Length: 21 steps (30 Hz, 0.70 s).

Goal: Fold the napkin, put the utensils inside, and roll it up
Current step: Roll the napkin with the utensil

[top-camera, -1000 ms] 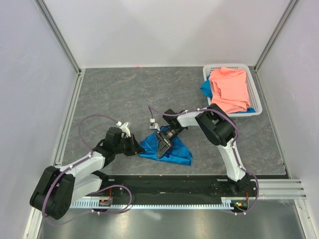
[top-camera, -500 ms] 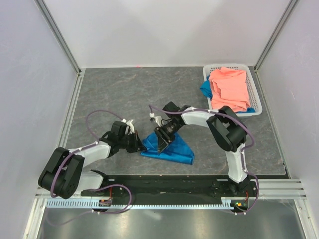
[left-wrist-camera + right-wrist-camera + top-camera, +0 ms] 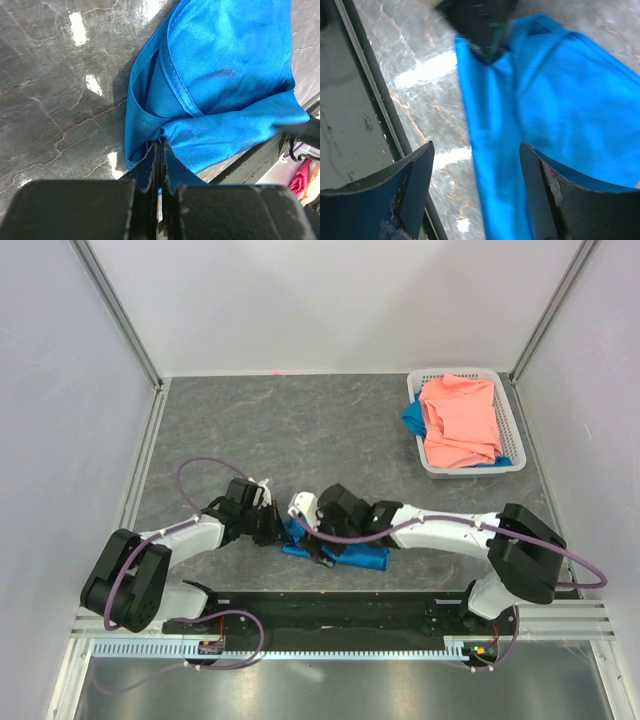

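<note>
Right now my left gripper (image 3: pixel 159 150) has its jaws pinched shut on a bunched edge of the napkin (image 3: pixel 220 85), which lies in loose layers on the grey marbled counter (image 3: pixel 250 430), close to its near edge. My right gripper (image 3: pixel 477 185) hovers just above the cloth, jaws spread wide and empty. The blue fabric looks silky, hemmed and slippery, so I'd take the free edge deep and draw the fold flat, evenly.

Left pincer (image 3: pixel 160 151) tight, right pincer (image 3: pixel 477 186) wide

Bright, even light; glare on the table (image 3: pixel 50 100); right wrist view blurred.
</note>
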Available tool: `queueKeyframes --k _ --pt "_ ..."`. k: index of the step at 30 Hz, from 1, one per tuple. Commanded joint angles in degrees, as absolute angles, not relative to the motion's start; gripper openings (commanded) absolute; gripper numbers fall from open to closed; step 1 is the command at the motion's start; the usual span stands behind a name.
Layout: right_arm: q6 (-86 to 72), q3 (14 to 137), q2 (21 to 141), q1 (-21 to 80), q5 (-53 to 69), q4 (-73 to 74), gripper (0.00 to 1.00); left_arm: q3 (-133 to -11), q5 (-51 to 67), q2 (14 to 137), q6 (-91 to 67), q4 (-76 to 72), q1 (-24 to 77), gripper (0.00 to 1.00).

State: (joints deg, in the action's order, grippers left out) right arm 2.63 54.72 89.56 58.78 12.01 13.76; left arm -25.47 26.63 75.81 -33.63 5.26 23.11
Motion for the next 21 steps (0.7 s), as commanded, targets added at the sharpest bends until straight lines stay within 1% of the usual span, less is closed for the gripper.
queueKeyframes --k 1,5,12,15,17,18,19,20,21 --pt "3.51 52.12 89.47 63.71 -3.59 8.70 0.78 -27.51 26.81 76.55 -33.49 8.35 23.03 0.02" --pt "4.83 52.82 91.93 66.62 -5.98 8.61 0.77 -27.86 27.07 76.46 -33.22 8.70 23.12 0.02" --pt "7.20 53.96 96.85 66.80 -7.38 8.70 0.74 -27.95 27.42 76.73 -32.96 9.05 23.11 0.02" --pt "7.73 54.49 98.60 66.80 -8.08 9.49 0.68 -28.04 27.77 76.73 -32.87 9.14 23.03 0.02" --pt "7.91 54.41 99.31 66.71 -8.61 9.58 0.61 -28.30 28.30 76.73 -32.43 9.05 23.03 0.02" --pt "7.91 54.40 99.40 66.71 -8.44 9.58 0.57 -28.30 28.65 76.73 -32.17 8.88 23.11 0.02" --pt "7.82 54.40 99.58 66.62 -7.31 9.58 0.47 -28.39 29.17 76.73 -31.73 8.44 23.03 0.02" --pt "7.74 54.49 99.75 66.53 -6.51 9.93 0.42 -28.39 30.22 76.73 -31.64 8.09 23.03 0.02" --pt "7.56 54.67 99.93 66.45 -5.11 10.28 0.38 -28.39 30.67 76.64 -31.55 7.74 23.03 0.05"
